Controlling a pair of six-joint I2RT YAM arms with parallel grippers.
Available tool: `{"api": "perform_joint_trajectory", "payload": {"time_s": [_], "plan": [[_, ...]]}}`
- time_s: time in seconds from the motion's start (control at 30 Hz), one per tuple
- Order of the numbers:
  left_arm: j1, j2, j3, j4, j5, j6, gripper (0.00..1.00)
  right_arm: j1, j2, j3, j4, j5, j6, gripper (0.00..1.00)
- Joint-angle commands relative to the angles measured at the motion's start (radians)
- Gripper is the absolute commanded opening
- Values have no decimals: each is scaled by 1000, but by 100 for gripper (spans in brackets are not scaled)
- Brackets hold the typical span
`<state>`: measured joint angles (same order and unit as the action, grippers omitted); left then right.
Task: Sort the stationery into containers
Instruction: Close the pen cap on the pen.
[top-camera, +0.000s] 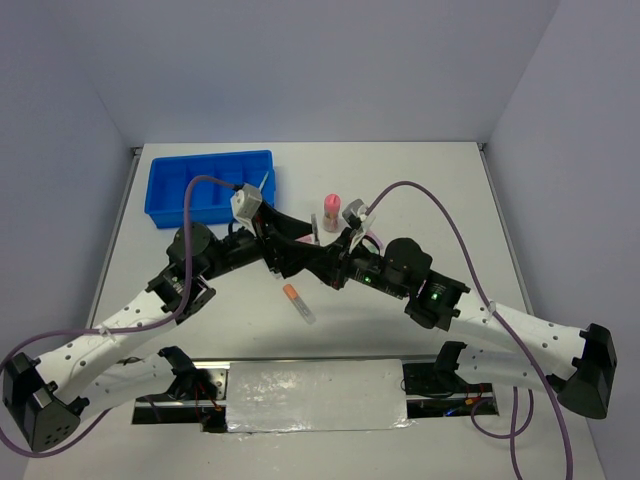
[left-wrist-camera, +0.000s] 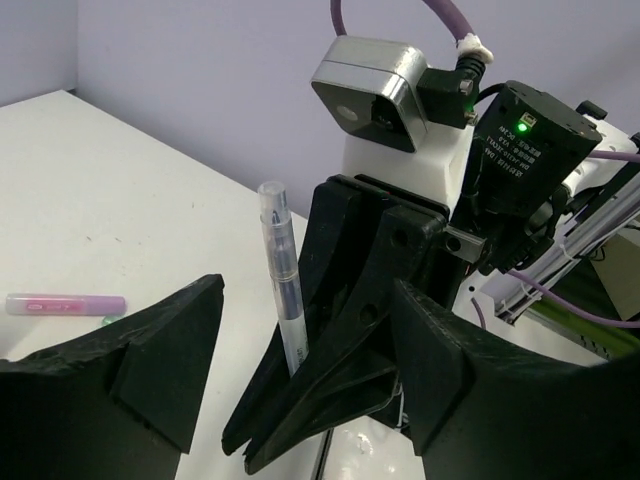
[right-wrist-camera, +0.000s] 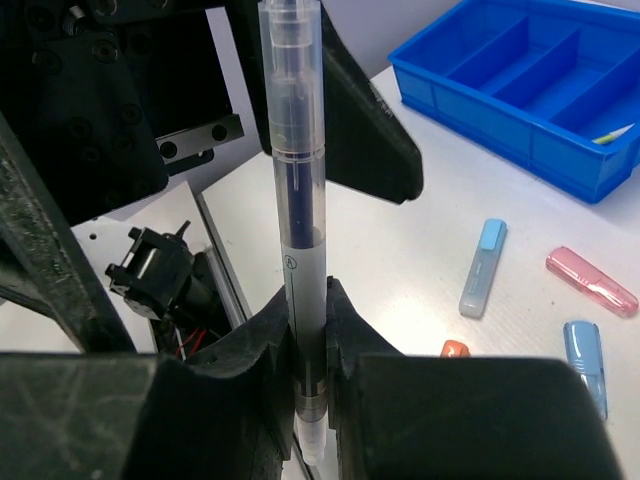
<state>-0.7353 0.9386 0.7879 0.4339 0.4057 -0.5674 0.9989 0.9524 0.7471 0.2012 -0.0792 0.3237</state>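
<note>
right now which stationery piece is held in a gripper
The clear blue-ink pen, clamped upright in the right gripper; the highlighters lie loose on the table.

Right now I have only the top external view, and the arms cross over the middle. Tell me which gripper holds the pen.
Observer: The right gripper is shut on the clear pen, gripping near its lower end. The right wrist view shows this plainly.
Operator: Give me the left gripper's state.
Observer: The left gripper is open. In the left wrist view it stands wide on either side of the right gripper and is not touching the pen.
</note>
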Motion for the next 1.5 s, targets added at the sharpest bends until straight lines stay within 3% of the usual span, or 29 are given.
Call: {"api": "perform_joint_trajectory", "payload": {"time_s": [0.0,0.27,0.4,0.97,1.2,1.47], "plan": [[-1,0,43,22,5,35,80,3,-11,23,18,-5,5,0],[-1,-23,69,36,-93,29,74,3,3,20,15,-13,3,0],[-1,-14,91,0,-172,29,65,3,-1,18,10,-11,0,0],[-1,9,60,32,-151,-12,41,1,16,60,-19,1,-18,0],[-1,25,-2,78,-110,-69,0,3,65,173,-57,6,-67,0],[-19,42,-113,120,-88,-152,0,-58,132,371,-89,-19,-147,0]]}}
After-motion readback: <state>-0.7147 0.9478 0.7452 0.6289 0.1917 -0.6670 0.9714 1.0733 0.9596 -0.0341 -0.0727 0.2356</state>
